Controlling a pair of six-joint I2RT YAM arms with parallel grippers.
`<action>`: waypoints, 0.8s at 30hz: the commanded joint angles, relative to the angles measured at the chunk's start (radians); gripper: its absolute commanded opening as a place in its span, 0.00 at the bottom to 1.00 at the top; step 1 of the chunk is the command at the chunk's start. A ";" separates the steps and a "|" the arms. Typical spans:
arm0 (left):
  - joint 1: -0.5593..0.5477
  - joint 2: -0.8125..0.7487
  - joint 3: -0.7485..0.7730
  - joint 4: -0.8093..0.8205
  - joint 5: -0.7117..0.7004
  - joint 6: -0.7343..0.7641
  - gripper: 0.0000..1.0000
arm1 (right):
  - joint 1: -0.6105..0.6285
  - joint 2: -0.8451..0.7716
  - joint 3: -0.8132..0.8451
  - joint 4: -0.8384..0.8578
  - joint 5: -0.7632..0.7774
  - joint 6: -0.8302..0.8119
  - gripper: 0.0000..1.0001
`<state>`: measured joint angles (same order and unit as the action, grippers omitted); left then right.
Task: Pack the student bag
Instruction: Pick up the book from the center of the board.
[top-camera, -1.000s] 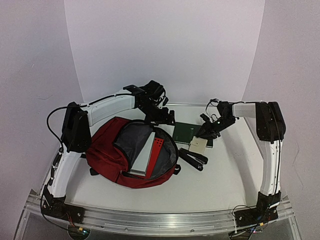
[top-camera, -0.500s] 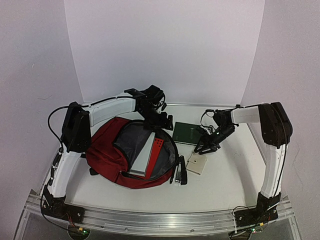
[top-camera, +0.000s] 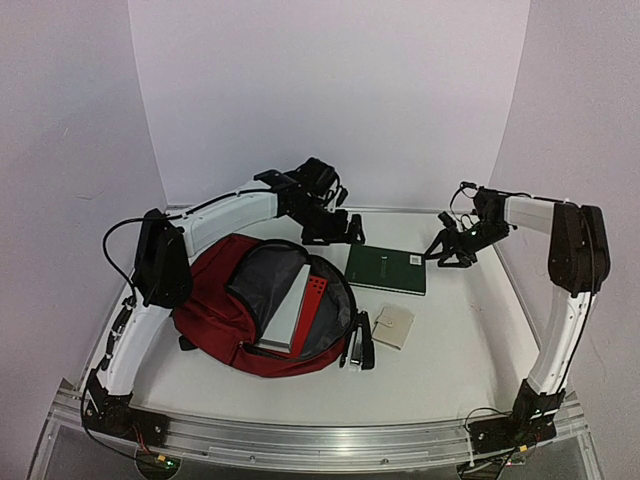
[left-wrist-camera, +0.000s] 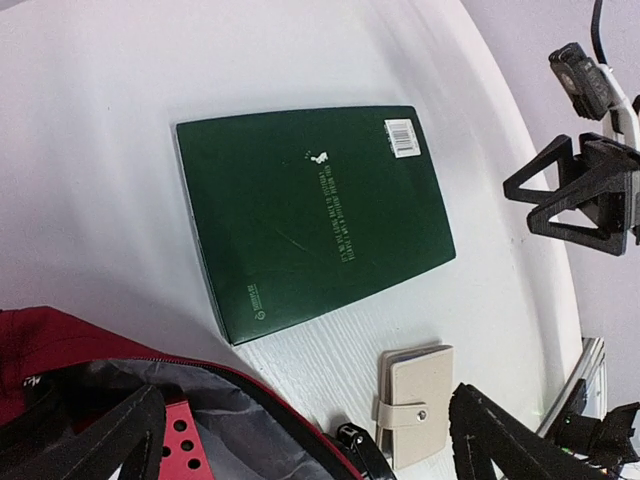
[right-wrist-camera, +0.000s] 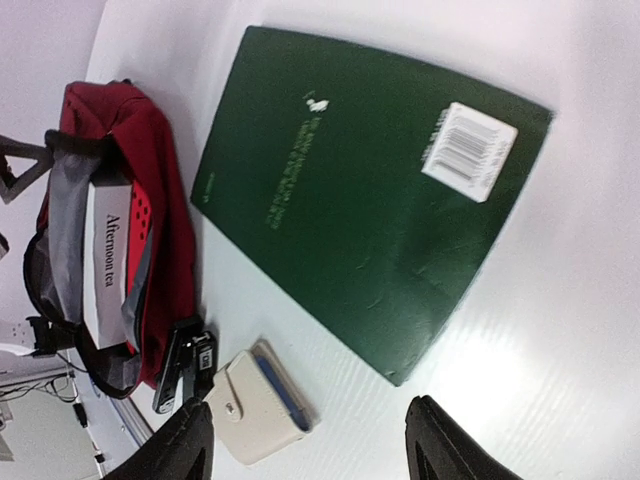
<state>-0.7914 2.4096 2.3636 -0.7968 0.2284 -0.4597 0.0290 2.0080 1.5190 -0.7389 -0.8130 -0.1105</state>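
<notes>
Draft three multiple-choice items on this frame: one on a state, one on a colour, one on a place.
1. The student bag is:
A. zipped shut
B. open, with a white book inside
C. open and empty

2. The notebook is:
A. blue
B. yellow
C. green

3. The beige wallet lies:
A. on the table, on the notebook's near side
B. inside the student bag
C. on top of the notebook

Key:
1 B: the white book shows through the unzipped mouth.
2 C: its cover is dark green in every view.
3 A: it sits on bare table, apart from the notebook.
</notes>
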 joint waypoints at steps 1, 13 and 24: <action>-0.003 0.061 0.017 0.063 0.006 -0.021 1.00 | 0.009 0.060 0.021 0.025 0.097 0.013 0.71; -0.002 0.222 0.129 0.014 -0.005 -0.023 1.00 | 0.016 0.233 0.060 0.108 -0.085 0.138 0.63; 0.000 0.256 0.079 0.063 0.123 -0.029 0.90 | 0.034 0.175 0.069 0.192 -0.264 0.244 0.43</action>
<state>-0.7879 2.6552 2.4546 -0.7729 0.2780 -0.4805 0.0525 2.2299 1.5604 -0.6104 -0.9652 0.0711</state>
